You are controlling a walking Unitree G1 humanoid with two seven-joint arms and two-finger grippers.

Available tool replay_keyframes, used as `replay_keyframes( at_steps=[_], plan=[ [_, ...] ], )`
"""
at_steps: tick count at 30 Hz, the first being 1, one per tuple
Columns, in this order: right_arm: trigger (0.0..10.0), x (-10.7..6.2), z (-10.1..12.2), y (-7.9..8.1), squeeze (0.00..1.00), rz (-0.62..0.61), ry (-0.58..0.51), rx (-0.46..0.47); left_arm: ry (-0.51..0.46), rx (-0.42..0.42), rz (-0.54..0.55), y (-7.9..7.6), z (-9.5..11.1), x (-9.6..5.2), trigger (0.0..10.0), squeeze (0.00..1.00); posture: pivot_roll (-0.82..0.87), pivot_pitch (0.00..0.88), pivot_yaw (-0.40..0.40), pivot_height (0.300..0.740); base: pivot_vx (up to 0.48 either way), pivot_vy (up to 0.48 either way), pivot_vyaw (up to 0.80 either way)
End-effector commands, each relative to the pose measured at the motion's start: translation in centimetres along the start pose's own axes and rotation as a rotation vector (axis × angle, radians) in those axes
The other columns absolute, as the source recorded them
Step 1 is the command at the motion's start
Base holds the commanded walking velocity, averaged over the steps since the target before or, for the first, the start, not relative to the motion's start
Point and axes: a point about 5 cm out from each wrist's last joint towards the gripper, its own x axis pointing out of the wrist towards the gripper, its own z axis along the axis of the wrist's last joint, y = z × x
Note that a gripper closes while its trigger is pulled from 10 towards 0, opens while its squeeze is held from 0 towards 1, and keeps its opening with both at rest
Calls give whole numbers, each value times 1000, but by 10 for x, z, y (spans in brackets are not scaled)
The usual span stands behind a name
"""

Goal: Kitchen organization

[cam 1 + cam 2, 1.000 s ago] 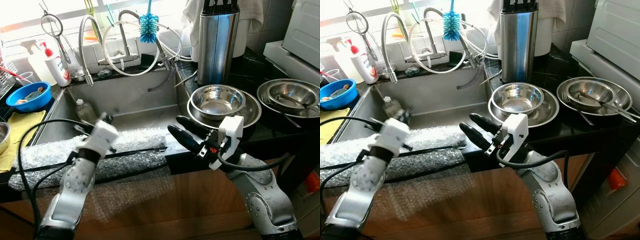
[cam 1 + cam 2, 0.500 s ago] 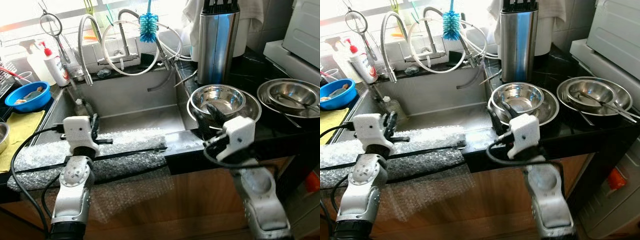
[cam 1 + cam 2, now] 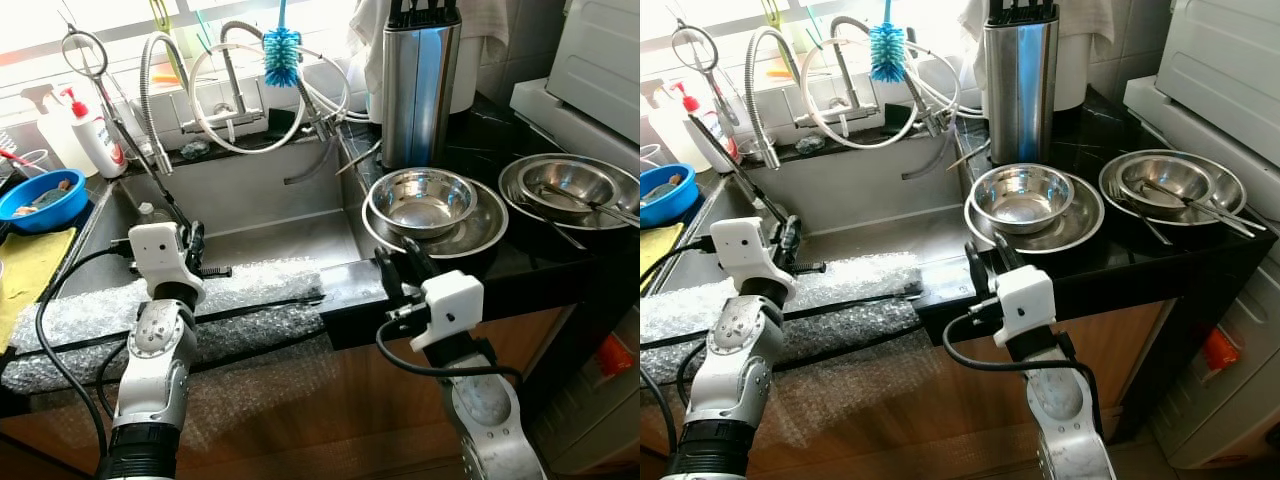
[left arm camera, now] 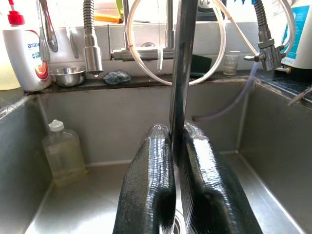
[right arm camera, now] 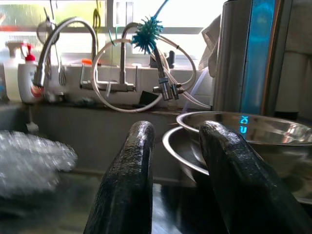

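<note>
Sink (image 3: 260, 190) area was the whole scene here, so going from the robot's left: a blue bowl (image 3: 40, 200) sat on the surface by the basin, and the left gripper (image 3: 192, 245) hovered over the sink's front edge, just behind a strip of bubble wrap (image 3: 250, 285) laid along the rim. Its fingers were squeezed together on a long metal utensil (image 4: 180, 73), a thin rod that angled up toward the window sill, where I think it ended in a plain tip. Further right, the right gripper (image 3: 400, 268) was at the surface's front edge with its fingers apart and nothing between them, pointing at the stacked steel bowls (image 3: 422, 198) in front of the knife block (image 3: 418, 85). My worry was that rod: the grip was near one end, so the long free end could swing into the hoses and tap (image 3: 230, 90) if the arm turned, or twist loose and clatter into the basin. The right one could also nudge the bowls.
</note>
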Motion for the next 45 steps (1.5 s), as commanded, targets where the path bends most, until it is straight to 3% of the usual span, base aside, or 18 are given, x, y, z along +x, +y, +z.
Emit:
replay_keyframes(
  at_steps=[1, 7, 13, 16, 17, 22, 30, 34, 35, 36, 38, 39, 45],
  plan=[
    [10000, -3, -4, -2, 0, -14, 13, -5, -13, -2, 24, 11, 2, 0, 10000, 0, -136, 0, 172, 740, 0, 0, 0],
    [10000, -12, -6, -3, 0, -3, 25, -21, -20, 20, 15, 16, 5, 5, 10000, 0, -146, 0, 174, 740, 0, 0, 0],
    [10000, -16, -7, -1, 0, -15, 32, -14, -12, -41, -28, 2, 7, 28, 10000, 0, -148, 0, 174, 740, 0, 0, 0],
    [10000, -15, -7, 0, 0, -15, 33, -14, 20, -54, -38, -5, 5, 40, 10000, 0, -154, 0, 176, 740, 0, 0, 0],
    [10000, -15, -7, 0, 0, -15, 33, -16, 54, -59, -49, -10, 3, 50, 10000, 0, -161, 0, 180, 740, 0, 0, 0],
    [10000, -15, -6, 0, 0, -15, 29, -18, 159, -23, -57, -16, -8, 63, 10000, 0, -167, 0, 181, 740, 0, 0, 0],
    [10000, -16, -4, 2, 0, -11, 27, -14, 220, 8, -32, -12, -17, 69, 10000, 0, -175, 0, 180, 740, 0, 0, 0],
    [10000, -16, -5, 2, 0, -8, 28, -13, 240, 49, -7, -2, -19, 70, 10000, 0, -175, 0, 179, 740, 0, 0, 0],
    [10000, -15, -4, 2, 0, -6, 27, -12, 247, 44, 3, 1, -20, 70, 10000, 216, -175, 0, 179, 740, 0, 0, 0],
    [10000, -15, -4, 3, 0, -5, 26, -12, 255, 46, 5, 3, -20, 70, 10000, 725, -175, 0, 179, 740, 0, 0, 0],
    [10000, -15, -4, 3, 0, -4, 26, -12, 266, 49, 5, 4, -21, 70, 10000, 725, -175, 0, 179, 740, 0, 0, 0],
    [10000, -14, -4, 3, 0, -3, 26, -11, 290, 55, -2, 4, -25, 68, 10000, 1000, -178, 0, 181, 740, 0, 0, 0],
    [10000, -13, -4, 3, 0, -2, 23, -11, 286, 42, -1, 4, -30, 66, 10000, 1000, -181, 0, 181, 740, 0, 0, 0]
  ],
)
